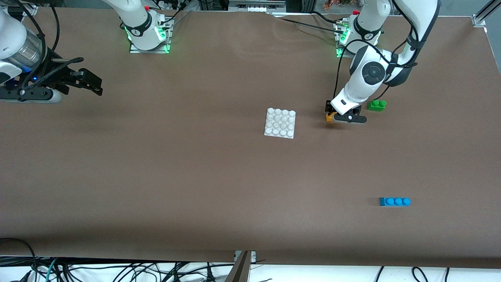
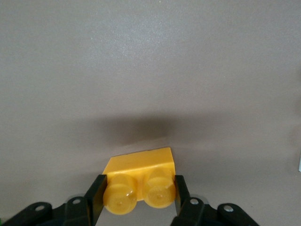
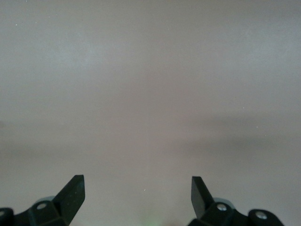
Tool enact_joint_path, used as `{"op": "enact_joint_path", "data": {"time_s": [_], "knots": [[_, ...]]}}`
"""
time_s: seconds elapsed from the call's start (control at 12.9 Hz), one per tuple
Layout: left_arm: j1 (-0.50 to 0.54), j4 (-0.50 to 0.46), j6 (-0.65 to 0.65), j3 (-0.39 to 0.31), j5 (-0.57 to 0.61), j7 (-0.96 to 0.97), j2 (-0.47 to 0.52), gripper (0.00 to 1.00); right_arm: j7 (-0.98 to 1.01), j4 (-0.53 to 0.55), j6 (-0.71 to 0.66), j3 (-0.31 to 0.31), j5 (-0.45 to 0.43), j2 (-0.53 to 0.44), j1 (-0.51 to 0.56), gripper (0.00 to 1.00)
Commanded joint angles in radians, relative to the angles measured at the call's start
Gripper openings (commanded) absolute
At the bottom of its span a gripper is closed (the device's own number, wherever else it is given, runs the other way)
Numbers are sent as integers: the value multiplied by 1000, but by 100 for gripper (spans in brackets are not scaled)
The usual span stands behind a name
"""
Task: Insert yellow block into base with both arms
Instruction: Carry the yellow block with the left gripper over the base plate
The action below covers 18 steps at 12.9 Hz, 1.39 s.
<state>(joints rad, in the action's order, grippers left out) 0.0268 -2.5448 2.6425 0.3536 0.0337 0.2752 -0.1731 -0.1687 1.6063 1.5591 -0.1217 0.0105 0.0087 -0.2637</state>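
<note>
L gripper (image 2: 139, 194) | I'm clamping the yellow block (image 2: 139, 181) on the table beside the green brick (image 1: 376, 105); pick just starting | R gripper (image 3: 138, 190) waiting wide over bare table | left: carrying to base (image 1: 280, 123) mid-table, pressing in w/ both arms

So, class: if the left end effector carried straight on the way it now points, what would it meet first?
The left end effector points down, shut on the yellow block. Pushing straight on would likely press that block onto the brown table; whether it already rests there is unclear.
</note>
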Motion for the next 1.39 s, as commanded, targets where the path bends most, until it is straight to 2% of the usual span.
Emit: {"op": "enact_joint_path", "data": {"time_s": [0.0, 0.23, 0.39, 0.62, 0.77, 0.93, 1.16, 1.32], "knots": [[2, 5, -4, 1, 26, 22, 6, 36, 14, -11, -4, 4, -7, 4, 8, 100], [4, 37, -103, 1, 26, 22, 67, 34, 14, -11, -4, 2, -7, 4, 8, 100], [4, 104, -215, 5, 25, 24, 99, 34, 14, -11, -2, 2, -6, 4, 9, 100], [-4, 312, -424, 37, 21, 36, 80, 34, 15, -11, -2, 2, -6, 4, 8, 100], [-14, 466, -550, 99, 20, 135, 0, 34, 15, -11, -1, -4, -6, 5, 9, 100], [-19, 563, -564, 177, 26, 202, -87, 34, 15, -11, -1, -6, -3, 8, 9, 100], [-83, 644, -550, 183, 25, 206, -195, 30, 15, -11, -1, -6, -3, 8, 9, 100], [-109, 635, -482, 182, 28, 208, -253, 28, 15, -11, -1, -6, -3, 8, 8, 100]]}}
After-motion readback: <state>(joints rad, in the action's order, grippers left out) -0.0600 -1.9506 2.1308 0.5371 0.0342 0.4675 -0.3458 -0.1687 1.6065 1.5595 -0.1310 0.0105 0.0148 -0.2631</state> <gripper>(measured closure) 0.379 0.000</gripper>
